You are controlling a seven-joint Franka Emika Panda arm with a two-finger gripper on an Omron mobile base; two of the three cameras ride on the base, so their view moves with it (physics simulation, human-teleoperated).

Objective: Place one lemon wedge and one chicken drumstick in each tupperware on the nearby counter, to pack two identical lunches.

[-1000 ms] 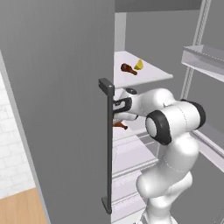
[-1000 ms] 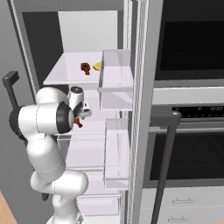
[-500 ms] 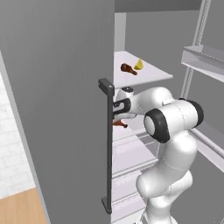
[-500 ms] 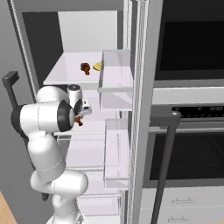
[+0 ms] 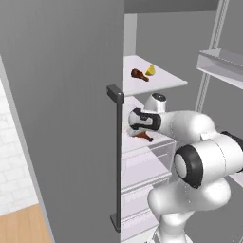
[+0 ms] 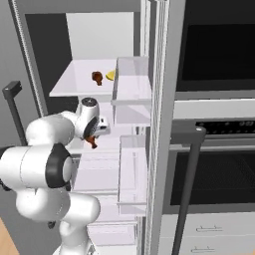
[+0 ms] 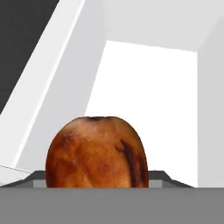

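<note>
- The open fridge (image 5: 71,95) stands before the robot, its grey door (image 5: 57,118) with a dark handle (image 5: 116,156) at the left.
- The white arm (image 5: 199,142) reaches in over the middle shelf (image 5: 156,140).
- The upper shelf (image 5: 161,80) carries a second chicken drumstick (image 5: 139,74) just beside a lemon wedge (image 5: 150,70).
- The hand (image 5: 135,124) is closed on a chicken drumstick (image 7: 96,153), whose thin end (image 5: 144,136) sticks out just above the middle shelf.
</note>
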